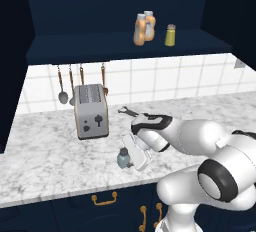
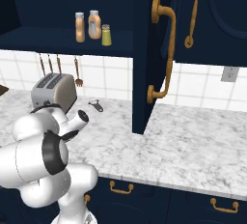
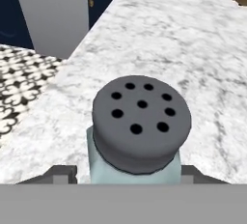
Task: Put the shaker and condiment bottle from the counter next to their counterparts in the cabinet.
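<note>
About half done, by the look of it: two orange bottles [image 1: 143, 28] stand beside the yellow-green shaker [image 1: 170, 35] on the cabinet shelf [image 1: 75, 46]. The teal shaker [image 1: 123, 157] is on the worktop [image 1: 45, 161] near the front edge, between the pincer's [image 1: 131, 157] tips; whether they are gripping it, I cannot tell.

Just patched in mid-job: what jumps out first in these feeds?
The white arm bends low over the counter, its pincer right at the small teal-grey shaker in front of the toaster. Up on the cabinet shelf, two orange bottles stand beside a yellow-green shaker.
</note>
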### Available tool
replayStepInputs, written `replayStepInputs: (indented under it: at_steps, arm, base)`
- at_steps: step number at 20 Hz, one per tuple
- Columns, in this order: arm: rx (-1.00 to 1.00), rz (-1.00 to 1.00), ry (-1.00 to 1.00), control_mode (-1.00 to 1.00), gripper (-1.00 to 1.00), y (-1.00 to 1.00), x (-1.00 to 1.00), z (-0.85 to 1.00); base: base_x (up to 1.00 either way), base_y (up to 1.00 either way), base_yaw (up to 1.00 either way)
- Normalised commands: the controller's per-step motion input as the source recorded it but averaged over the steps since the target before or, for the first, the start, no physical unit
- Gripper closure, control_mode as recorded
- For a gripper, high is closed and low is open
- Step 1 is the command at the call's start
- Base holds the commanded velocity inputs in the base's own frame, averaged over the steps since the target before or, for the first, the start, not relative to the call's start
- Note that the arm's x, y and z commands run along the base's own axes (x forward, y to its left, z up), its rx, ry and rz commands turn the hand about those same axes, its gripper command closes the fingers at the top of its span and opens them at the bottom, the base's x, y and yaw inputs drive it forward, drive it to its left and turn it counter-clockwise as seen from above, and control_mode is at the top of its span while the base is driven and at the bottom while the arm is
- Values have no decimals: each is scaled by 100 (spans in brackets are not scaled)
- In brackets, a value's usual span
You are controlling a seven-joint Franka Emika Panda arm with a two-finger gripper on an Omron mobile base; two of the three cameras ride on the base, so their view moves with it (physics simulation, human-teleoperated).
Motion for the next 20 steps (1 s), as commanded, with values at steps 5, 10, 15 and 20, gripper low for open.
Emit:
replayStepInputs:
  at_steps: [5,10,15,20]
  arm:
    - [3,0,0,-100,100,0,16,0]
    - [6,-2,-1,-100,100,-2,1,21]
    - [7,-10,0,-100,100,0,0,55]
    - [5,-20,0,-100,100,-10,0,57]
  base:
    - [0,0,0]
    - [0,0,0]
    - [0,0,0]
    - [0,0,0]
